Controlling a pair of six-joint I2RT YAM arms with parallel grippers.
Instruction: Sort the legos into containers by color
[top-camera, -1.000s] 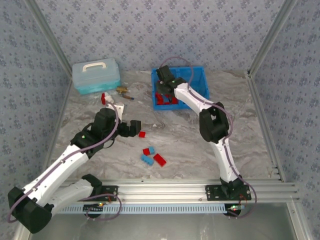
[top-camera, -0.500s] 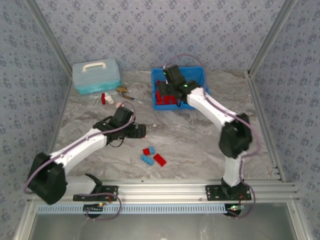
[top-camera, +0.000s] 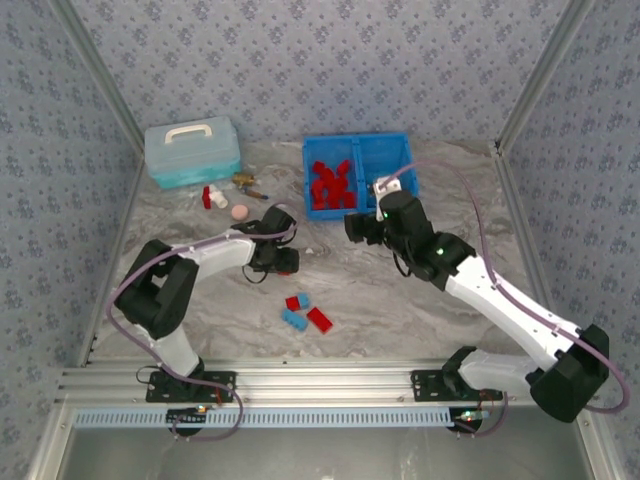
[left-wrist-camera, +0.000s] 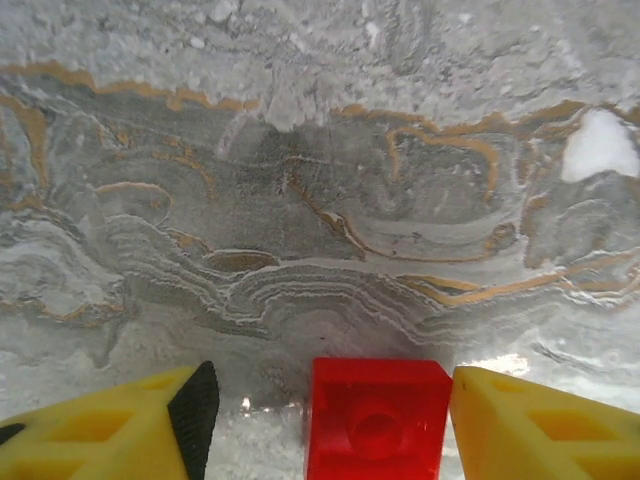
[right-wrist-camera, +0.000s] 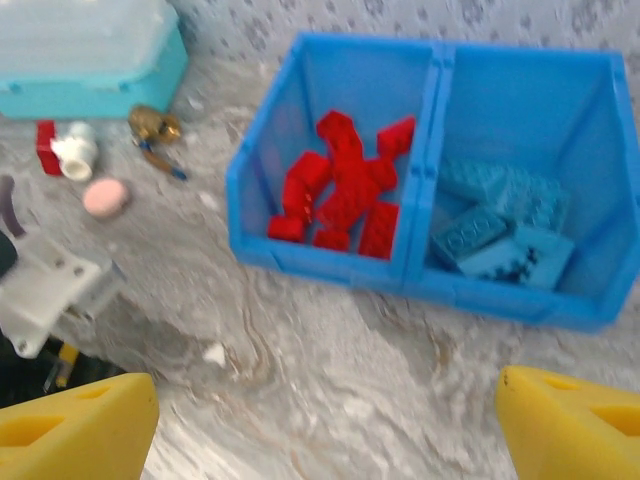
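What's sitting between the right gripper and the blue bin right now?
In the right wrist view, only bare marble table lies between the right gripper and the blue bin front wall, apart from a tiny white fleck to the left.

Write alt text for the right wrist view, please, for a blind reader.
A blue two-compartment bin on a marbled table holds red legos in its left compartment and light blue legos in its right. The right tool shows yellow fingers wide apart in the foreground.
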